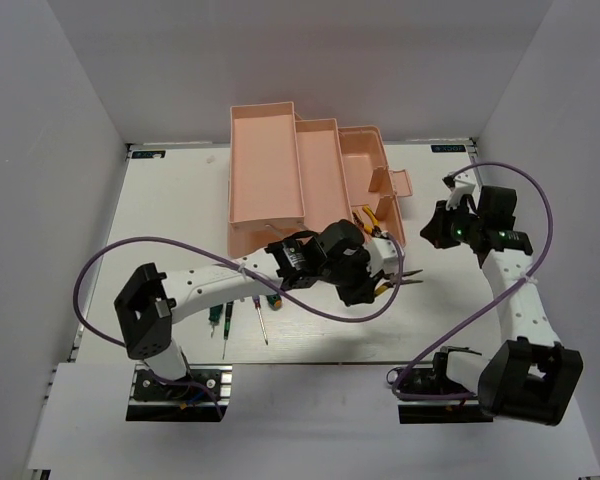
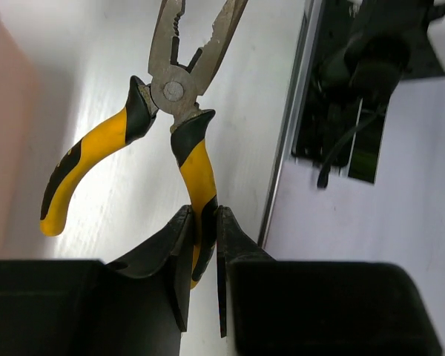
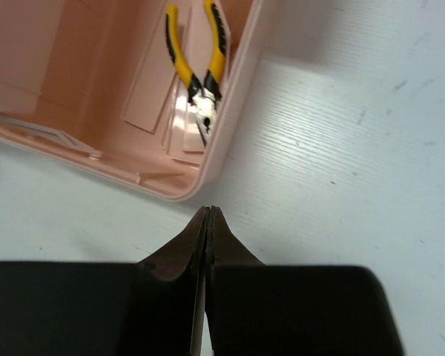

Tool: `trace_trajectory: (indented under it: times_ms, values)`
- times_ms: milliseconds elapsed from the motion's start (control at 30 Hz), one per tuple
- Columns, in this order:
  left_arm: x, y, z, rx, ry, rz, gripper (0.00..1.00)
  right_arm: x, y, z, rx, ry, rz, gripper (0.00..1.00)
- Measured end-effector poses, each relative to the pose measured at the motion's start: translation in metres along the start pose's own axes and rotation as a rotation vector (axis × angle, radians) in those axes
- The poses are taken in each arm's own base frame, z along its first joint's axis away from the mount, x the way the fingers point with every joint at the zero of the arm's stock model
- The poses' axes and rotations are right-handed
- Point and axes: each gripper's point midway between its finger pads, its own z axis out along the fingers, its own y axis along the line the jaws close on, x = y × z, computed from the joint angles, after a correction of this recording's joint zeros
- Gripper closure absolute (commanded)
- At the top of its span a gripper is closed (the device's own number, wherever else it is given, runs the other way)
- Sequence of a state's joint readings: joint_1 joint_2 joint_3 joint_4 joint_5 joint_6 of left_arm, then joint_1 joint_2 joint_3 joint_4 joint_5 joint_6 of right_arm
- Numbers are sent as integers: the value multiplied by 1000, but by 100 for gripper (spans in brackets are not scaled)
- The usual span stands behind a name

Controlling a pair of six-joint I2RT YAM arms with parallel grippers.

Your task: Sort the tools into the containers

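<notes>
Gripping one handle of the yellow-handled pliers (image 2: 170, 96), our left gripper (image 2: 202, 226) is clamped on it, with the other handle and the nose splayed free. This sits just right of centre in the top view, beside the toolbox (image 1: 265, 160). We judge that the one-handle hold suits carrying the tool to the compartment where the second pliers (image 3: 196, 74) already lies. Our right gripper (image 3: 208, 216) hovers near the toolbox's corner, its fingers pressed together on nothing. Several screwdrivers (image 1: 226, 320) wait lower left of centre on the white table (image 1: 160, 200). Plain white walls enclose it.
</notes>
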State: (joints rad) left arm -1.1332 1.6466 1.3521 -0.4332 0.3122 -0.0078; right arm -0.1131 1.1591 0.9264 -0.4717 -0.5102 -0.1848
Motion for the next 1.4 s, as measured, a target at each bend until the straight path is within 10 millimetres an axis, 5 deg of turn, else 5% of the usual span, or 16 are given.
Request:
trace_trajectory:
  times_ms: [233,433,833,933,1000,1200,1333,1400]
  values:
    - [-47,22,6,-72,-119,21,100,6,-22,-19,166,-47,-37,100]
    - [-82,66,8,-171,-224,-4,100,8,-32,-23,210,-54,-35,100]
    - [-78,176,47,-270,-282,-191,100,15,-28,-25,181,-69,-39,100]
    - [-87,193,51,-262,-316,-218,96,18,-25,-24,161,-70,-40,90]
    - [-90,202,51,-260,-329,-232,73,18,-24,-24,152,-70,-44,75]
    - [-97,209,46,-247,-361,-243,44,21,-19,-22,113,-71,-60,55]
    - [-100,209,44,-244,-367,-237,39,21,-16,-22,98,-72,-65,47]
    - [-100,209,44,-241,-363,-234,39,21,-15,-21,91,-74,-69,31]
